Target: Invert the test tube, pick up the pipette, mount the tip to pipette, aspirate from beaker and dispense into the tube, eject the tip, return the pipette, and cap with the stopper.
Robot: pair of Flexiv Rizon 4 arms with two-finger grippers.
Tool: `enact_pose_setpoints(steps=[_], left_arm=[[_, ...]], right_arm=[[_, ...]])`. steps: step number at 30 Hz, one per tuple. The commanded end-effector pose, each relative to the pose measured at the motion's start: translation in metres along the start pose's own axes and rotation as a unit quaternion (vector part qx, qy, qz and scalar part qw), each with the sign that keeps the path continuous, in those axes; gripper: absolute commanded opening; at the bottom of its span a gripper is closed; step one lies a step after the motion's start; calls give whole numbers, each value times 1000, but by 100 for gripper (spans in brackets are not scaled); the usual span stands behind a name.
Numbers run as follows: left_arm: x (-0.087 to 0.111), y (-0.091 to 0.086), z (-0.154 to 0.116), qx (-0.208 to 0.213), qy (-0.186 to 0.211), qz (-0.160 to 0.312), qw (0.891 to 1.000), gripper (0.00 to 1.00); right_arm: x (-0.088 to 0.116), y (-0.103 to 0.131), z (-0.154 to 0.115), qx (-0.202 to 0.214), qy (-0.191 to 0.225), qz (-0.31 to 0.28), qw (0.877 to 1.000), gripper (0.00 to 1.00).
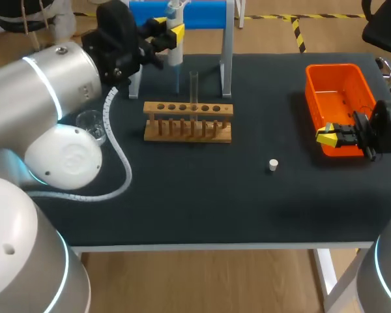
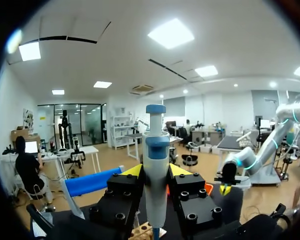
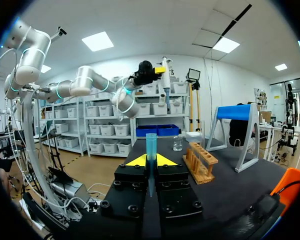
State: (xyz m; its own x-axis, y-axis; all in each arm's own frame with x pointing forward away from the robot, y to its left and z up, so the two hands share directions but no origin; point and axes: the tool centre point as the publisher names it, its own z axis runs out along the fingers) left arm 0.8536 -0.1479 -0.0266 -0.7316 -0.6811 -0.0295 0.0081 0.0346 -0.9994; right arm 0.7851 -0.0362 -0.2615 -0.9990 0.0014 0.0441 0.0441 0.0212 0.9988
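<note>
The pipette (image 1: 174, 40) stands upright at upper centre-left of the head view, clamped in the left gripper (image 1: 164, 31). Just below it a clear test tube (image 1: 194, 88) stands in the wooden rack (image 1: 189, 122); I cannot tell its contents. The glass beaker (image 1: 91, 124) sits at left. At right, over the orange tray (image 1: 332, 75), the right gripper (image 1: 327, 135) pinches a blue pipette tip (image 3: 151, 147). The white stopper (image 1: 272, 165) lies lower centre-right.
</note>
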Motion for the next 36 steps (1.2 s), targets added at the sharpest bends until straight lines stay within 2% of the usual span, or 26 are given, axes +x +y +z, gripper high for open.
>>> enact_pose_setpoints(steps=[1, 21, 28, 36], left_arm=[[0, 4, -3, 16, 314, -3, 949, 0], [0, 4, -3, 16, 314, -3, 949, 0], [5, -4, 0, -12, 400, -7, 916, 0], [9, -6, -5, -22, 459, -15, 888, 0]], right_arm=[[1, 0, -1, 1, 0, 0, 1000, 0], [1, 0, -1, 1, 0, 0, 1000, 0], [1, 0, -1, 1, 0, 0, 1000, 0], [1, 0, -1, 1, 0, 0, 1000, 0]])
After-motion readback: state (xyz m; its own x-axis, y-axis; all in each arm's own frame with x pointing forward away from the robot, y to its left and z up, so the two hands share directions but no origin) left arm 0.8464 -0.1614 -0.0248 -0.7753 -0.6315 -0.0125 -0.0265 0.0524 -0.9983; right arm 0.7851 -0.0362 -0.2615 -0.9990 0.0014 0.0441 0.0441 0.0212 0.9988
